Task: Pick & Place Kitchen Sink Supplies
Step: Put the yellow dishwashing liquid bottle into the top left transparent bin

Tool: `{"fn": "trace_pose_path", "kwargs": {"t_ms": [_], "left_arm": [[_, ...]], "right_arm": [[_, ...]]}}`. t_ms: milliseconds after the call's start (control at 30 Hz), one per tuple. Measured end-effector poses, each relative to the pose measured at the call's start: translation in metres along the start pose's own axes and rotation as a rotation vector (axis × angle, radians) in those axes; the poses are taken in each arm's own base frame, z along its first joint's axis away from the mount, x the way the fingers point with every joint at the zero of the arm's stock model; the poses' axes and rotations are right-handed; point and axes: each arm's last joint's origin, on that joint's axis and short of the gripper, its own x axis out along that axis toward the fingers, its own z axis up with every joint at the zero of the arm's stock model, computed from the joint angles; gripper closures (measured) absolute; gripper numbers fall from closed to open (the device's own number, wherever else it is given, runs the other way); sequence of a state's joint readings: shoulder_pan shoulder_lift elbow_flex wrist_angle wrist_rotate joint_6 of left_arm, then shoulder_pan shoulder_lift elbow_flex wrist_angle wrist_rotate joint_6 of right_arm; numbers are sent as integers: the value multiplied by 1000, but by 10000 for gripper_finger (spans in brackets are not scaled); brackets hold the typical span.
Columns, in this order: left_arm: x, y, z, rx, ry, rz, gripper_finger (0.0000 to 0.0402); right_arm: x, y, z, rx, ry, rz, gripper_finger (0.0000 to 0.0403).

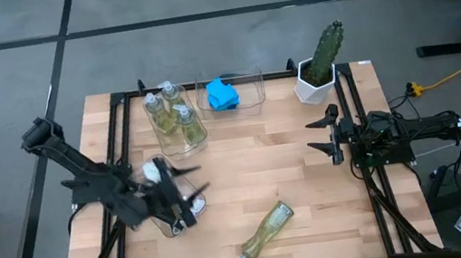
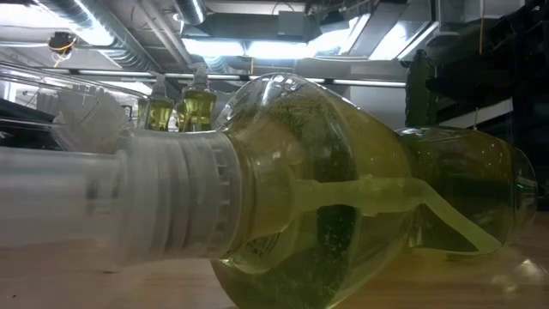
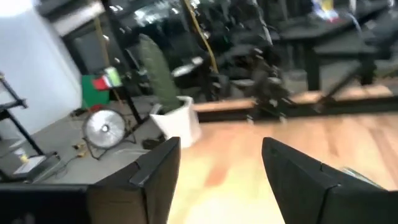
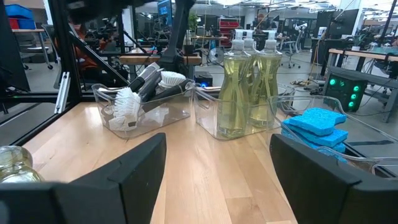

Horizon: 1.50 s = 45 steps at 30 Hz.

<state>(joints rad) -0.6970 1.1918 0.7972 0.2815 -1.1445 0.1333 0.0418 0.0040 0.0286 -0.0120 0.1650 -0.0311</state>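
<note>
1. One soap bottle (image 1: 266, 231) is lying on its side on the bare worktop (image 1: 253, 158) near the front edge, outside every bin, so it is probably the next thing to be picked up.
2. Its long axis is running diagonally: the cap is pointing toward the front-left corner and the base toward the back-right.
3. The left claw (image 1: 188, 199) is hovering over the bin of dish brushes (image 4: 138, 93) on the left side of the worktop; the fallen bottle is lying to its right and slightly nearer the front edge.
4. The right claw (image 1: 320, 136) is waiting at the right side of the worktop, just in front of the potted cactus (image 1: 323, 60); the bottle is lying forward and to its left, at a roughly similar distance, so neither arm is clearly the nearer.
5. In the left wrist view the left claw's fingers (image 3: 155, 180) are standing wide apart with nothing between them.
6. In the right wrist view the right claw's fingers (image 4: 317, 180) are likewise spread wide and are gripping nothing.
7. Three more soap bottles (image 1: 172, 115) are standing upright in a clear bin at the back, and blue sponges (image 1: 222, 93) are sitting in the bin beside it.
</note>
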Motion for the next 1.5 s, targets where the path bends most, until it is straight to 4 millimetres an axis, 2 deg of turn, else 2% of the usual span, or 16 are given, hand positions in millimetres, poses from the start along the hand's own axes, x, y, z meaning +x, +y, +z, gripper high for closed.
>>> {"fn": "trace_pose_path", "kwargs": {"t_ms": [167,300,600,933,1167,1500], "left_arm": [[13,-37,11,-36,110,-118,191],[22,-62,7,-97,213,-217,196],[44,-101,-14,-411,574,-482,208],[66,-132,-47,-647,958,-510,239],[83,-158,-37,-625,996,-505,266],[94,-182,-40,-549,1198,-381,299]], "right_arm": [[0,0,0,0,0,0,118],[0,0,0,0,0,0,118],[0,0,0,0,0,0,118],[0,0,0,0,0,0,118],[0,0,0,0,0,0,118],[0,0,0,0,0,0,118]]}}
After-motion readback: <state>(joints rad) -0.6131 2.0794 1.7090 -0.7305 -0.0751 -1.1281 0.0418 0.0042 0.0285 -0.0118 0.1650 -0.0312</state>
